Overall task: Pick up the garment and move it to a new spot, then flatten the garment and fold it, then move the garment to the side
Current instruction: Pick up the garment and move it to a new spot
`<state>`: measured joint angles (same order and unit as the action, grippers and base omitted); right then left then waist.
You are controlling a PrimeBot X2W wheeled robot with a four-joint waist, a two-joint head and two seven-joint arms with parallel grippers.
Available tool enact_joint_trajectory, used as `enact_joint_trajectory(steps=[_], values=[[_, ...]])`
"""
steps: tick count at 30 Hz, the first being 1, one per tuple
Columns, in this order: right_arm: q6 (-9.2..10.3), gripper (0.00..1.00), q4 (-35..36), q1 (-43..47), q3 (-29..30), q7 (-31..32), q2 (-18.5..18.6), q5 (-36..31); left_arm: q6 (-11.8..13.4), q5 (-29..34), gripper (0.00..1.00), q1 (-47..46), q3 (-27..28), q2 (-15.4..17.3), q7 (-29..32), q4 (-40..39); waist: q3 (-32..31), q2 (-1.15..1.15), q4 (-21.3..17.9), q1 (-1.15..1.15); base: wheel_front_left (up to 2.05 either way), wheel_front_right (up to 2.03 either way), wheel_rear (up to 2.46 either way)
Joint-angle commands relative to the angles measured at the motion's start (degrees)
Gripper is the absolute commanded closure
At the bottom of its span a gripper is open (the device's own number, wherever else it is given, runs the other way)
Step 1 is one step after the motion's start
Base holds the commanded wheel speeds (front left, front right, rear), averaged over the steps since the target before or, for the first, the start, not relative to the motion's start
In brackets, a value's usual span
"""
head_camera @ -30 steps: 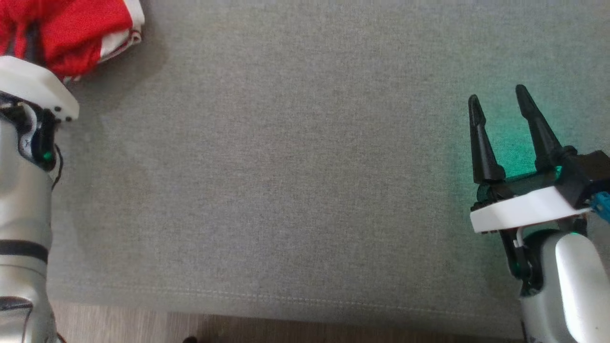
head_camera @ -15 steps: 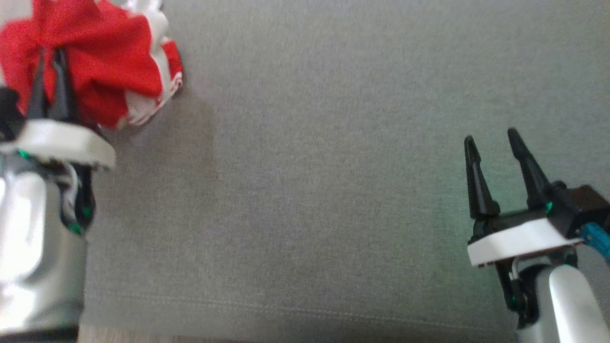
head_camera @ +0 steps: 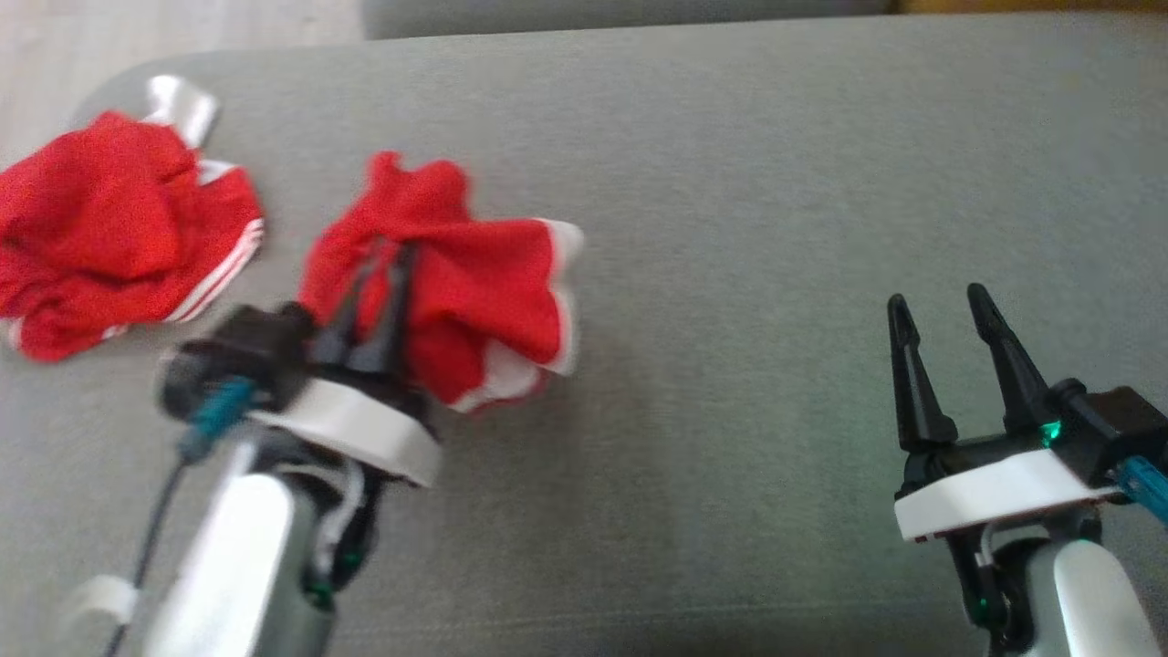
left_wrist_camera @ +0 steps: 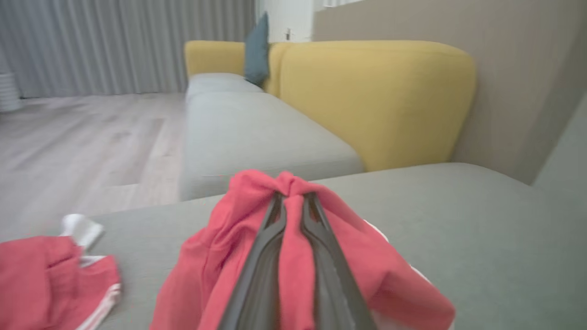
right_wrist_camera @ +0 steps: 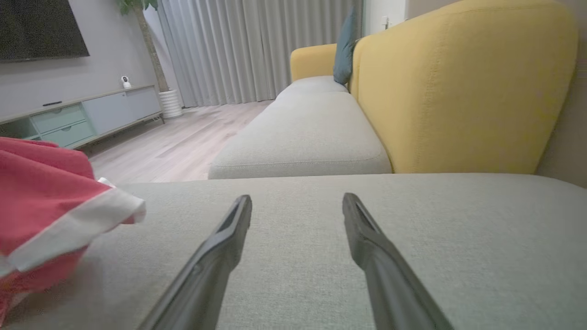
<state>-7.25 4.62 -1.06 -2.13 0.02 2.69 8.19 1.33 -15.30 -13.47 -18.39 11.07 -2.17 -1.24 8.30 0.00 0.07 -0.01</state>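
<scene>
Pinching a bunch of red cloth, the left gripper (head_camera: 388, 257) sits left of centre in the head view, its two dark fingers (head_camera: 401, 301) drawn together on the garment (head_camera: 488, 287). The left wrist view shows the same grip up close: the fingers (left_wrist_camera: 261, 256) meet at their tips with a ridge of fabric squeezed between them, and the garment (left_wrist_camera: 215, 261) spills down either side. It is red with a white band along its edge, crumpled into loose folds over the grey cushion (head_camera: 776, 182). I cannot tell whether its lower folds touch the cushion.

A second red garment (head_camera: 100, 237) with thin white stripes lies in a heap at the upper left of the head view, apart from the held one.

At the lower right, the right gripper (head_camera: 935, 297) has its fingers (right_wrist_camera: 220, 247) spread wide with nothing between them, low over bare cushion. A yellow backrest (right_wrist_camera: 458, 91) rises behind.
</scene>
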Motion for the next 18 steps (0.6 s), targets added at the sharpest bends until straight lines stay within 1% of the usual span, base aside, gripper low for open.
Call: enact_joint_trajectory(steps=[1,6,9,13,17,18], values=[[-0.24,0.00,2.25,-1.72,-1.59,-0.04,0.20,0.53,-0.61,0.03,1.00,-3.77,0.56,-0.28,0.04,-1.77,1.37,0.00,-4.02,0.01,0.00,0.00,0.00],[-0.24,0.00,2.27,-2.57,-1.32,-0.83,0.20,1.64,-3.76,1.35,1.00,-8.49,-6.15,-3.88,0.33,2.08,4.69,0.00,-10.22,0.01,0.00,0.00,0.00],[-0.24,0.00,1.69,-2.99,-1.11,-1.65,0.20,2.53,-5.20,2.44,1.00,-11.42,-9.90,-5.32,-0.10,5.92,6.65,0.00,-13.26,0.01,0.00,0.00,0.00],[-0.24,0.00,0.41,-3.23,-1.03,-3.02,0.20,3.92,-6.67,2.57,1.00,-13.49,-14.49,-6.53,0.06,12.77,8.61,0.00,-15.65,0.01,0.00,0.00,0.00],[-0.24,0.00,-1.02,-3.58,-1.31,-4.34,0.20,4.60,-7.31,2.43,1.00,-14.11,-17.41,-7.05,-0.83,18.73,9.17,0.00,-16.17,0.01,0.00,0.00,0.00],[-0.24,0.00,-1.35,-3.69,-1.30,-4.57,0.20,4.72,-7.31,2.60,0.85,-14.13,-17.81,-7.13,-1.52,19.57,9.11,0.00,-16.00,0.01,0.00,0.00,0.00]])
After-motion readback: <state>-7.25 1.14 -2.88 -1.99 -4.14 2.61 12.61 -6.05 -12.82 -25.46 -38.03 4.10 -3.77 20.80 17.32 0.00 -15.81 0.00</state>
